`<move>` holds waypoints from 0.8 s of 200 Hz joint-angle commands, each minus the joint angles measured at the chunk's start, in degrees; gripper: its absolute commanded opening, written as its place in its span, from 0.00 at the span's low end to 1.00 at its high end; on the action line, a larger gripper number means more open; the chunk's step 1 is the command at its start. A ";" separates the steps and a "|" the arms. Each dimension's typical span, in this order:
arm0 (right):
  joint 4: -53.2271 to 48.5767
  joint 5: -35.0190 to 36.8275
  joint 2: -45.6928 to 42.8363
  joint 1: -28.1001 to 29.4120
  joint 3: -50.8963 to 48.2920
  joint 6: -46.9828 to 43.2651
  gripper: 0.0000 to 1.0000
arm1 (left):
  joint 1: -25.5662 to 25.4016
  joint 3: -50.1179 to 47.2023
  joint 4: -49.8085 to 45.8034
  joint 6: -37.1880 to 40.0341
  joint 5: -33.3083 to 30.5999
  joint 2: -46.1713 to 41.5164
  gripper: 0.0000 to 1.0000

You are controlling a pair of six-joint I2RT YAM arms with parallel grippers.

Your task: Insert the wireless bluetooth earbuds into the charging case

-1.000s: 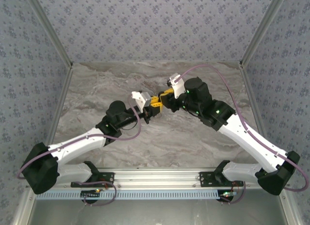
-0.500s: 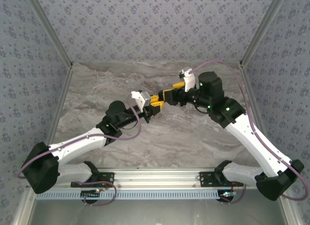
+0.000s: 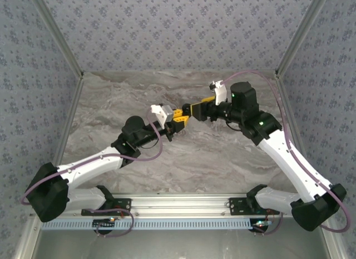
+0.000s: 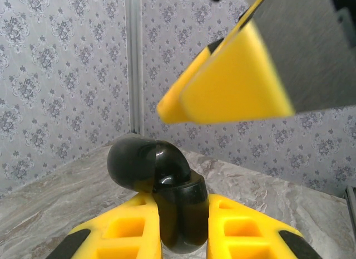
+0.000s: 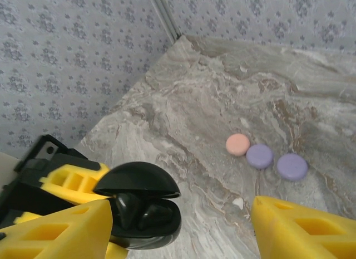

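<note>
Inside the left gripper's (image 4: pixel 183 223) case (image 5: pixel 139 186) lie black earbuds (image 5: pixel 146 213).

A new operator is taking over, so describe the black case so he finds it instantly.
Look to the middle of the marble table, where the two arms meet. The left end effector clamps the black case between its yellow fingers. Unlike the pink round and two lilac rounds lying flat on the table, it is black, lifted and open.
</note>
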 commanded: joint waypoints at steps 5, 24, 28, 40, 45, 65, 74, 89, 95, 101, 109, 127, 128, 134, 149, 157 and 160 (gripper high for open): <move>-0.93 -2.02 0.80 0.02 -0.14 1.01 0.69 | -0.35 2.37 2.86 -0.54 0.16 -0.02 0.00; -0.88 -1.88 1.19 0.04 -0.24 0.98 0.69 | -0.37 2.30 2.77 -0.56 0.13 -0.06 0.00; -0.87 -1.79 1.28 0.06 -0.24 1.01 0.69 | -0.29 2.24 2.77 -0.56 0.11 -0.06 0.00; -0.88 -1.77 1.46 0.03 -0.23 0.94 0.69 | -0.30 2.23 2.70 -0.59 0.06 -0.06 0.00; -0.87 -1.73 1.53 0.09 -0.25 0.97 0.69 | -0.37 2.22 2.70 -0.55 0.02 -0.06 0.00; -0.91 -1.56 1.72 0.10 -0.31 0.87 0.69 | -0.35 2.17 2.69 -0.55 0.03 -0.17 0.00; -1.15 -1.16 1.80 0.17 -0.32 0.68 0.69 | -0.30 2.17 2.68 -0.54 0.07 -0.17 0.00; -1.96 -0.11 1.90 0.12 -0.32 0.25 0.69 | -0.32 2.13 2.69 -0.56 0.03 -0.24 0.00; -2.29 0.20 1.98 0.17 -0.32 0.06 0.69 | -0.35 2.13 2.69 -0.52 0.03 -0.24 0.00; -2.45 0.54 1.99 0.19 -0.32 -0.09 0.69 | -0.30 2.07 2.69 -0.57 0.05 -0.26 0.00; -2.79 1.09 1.99 0.12 -0.32 -0.21 0.69 | -0.32 2.13 2.69 -0.52 0.01 -0.28 0.00; -3.48 2.40 2.00 0.16 -0.32 -0.55 0.69 | -0.32 2.13 2.69 -0.54 0.01 -0.24 0.00; -3.50 2.47 1.99 0.18 -0.32 -0.56 0.69 | -0.30 2.13 2.69 -0.53 0.00 -0.24 0.00; -3.73 2.99 1.99 0.18 -0.32 -0.71 0.69 | -0.35 2.09 2.69 -0.57 -0.02 -0.24 0.00; -4.17 3.82 1.99 0.19 -0.07 -0.93 0.69 | -0.31 2.04 2.69 -0.56 -0.02 -0.24 0.00; -4.37 3.94 1.99 0.19 0.03 -1.01 0.69 | -0.30 2.02 2.69 -0.58 -0.05 -0.24 0.00; -4.29 4.01 2.00 0.18 0.03 -1.01 0.69 | -0.32 2.02 2.64 -0.53 -0.02 -0.24 0.00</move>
